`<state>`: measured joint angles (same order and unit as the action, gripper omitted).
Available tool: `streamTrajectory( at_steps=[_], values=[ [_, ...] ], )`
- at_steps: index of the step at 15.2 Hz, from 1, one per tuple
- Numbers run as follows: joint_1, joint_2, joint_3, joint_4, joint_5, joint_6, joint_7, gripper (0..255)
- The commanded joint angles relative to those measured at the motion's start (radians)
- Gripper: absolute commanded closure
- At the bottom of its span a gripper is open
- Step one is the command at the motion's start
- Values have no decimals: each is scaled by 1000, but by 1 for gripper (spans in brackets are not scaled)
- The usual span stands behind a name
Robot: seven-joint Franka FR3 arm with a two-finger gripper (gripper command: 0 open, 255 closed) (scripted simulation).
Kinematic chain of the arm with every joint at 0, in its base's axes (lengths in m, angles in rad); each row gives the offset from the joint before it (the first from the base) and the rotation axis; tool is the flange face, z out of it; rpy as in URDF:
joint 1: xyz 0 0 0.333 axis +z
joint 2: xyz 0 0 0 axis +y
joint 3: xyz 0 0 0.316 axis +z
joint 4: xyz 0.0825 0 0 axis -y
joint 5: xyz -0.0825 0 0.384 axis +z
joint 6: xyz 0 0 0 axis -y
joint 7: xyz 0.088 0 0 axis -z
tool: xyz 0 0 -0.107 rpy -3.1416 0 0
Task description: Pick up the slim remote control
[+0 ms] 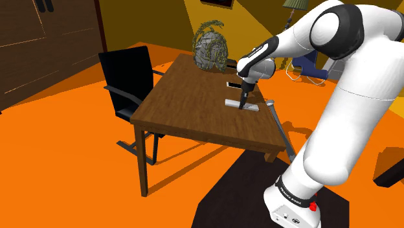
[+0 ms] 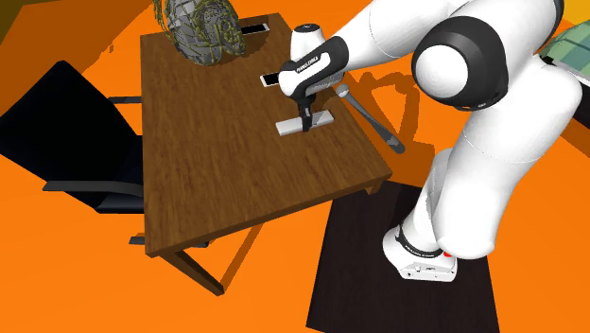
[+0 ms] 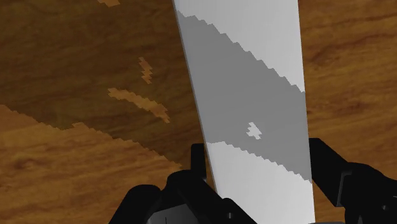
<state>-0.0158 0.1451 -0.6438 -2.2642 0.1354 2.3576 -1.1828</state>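
Remote (image 1: 231, 102): slim pale grey bar lying flat on the tabletop (image 1: 188, 103), near the edge closest to the stand (image 1: 294, 204); in the second exterior view (image 2: 323, 117) it lies close to the right-hand edge.
Claw (image 1: 243, 103): black, pointing straight down onto the middle of the remote, and seen in the same pose in the second exterior view (image 2: 305, 125).
Grip: in the wrist view the claw (image 3: 257, 147) straddles the remote (image 3: 248, 76) across its width; the fingers (image 3: 198, 162) press against both long edges, pinching it while it lies on the wood.
Shadow: a darker band crosses the remote in the wrist view.
Arm (image 1: 336, 84): white, bending from the stand over the near edge.
Tabletop detail: brown wood grain (image 2: 208, 142), on brown legs.
Handset (image 1: 231, 84): small, black and white, flat on the wood just beyond the remote (image 2: 269, 79).
Sculpture (image 1: 210, 45): greenish-grey tangled shape at the far end of the tabletop (image 2: 199, 28).
Chair (image 1: 126, 81): black, pulled up to the side opposite the stand (image 2: 66, 132).
Rod (image 2: 373, 118): grey, slanting down beside the edge near the remote.
Floor (image 1: 65, 168): bright orange.
Rug (image 1: 233, 188): dark, under the stand.
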Motion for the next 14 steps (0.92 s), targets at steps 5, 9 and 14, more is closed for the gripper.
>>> streamTrajectory(
  at_steps=[5,9,14],
  values=[
    [-1,2,0,0,2,2,-1,255],
    [3,-11,-2,2,-10,-10,8,255],
    [12,-65,-12,22,-60,-71,44,255]
  ],
)
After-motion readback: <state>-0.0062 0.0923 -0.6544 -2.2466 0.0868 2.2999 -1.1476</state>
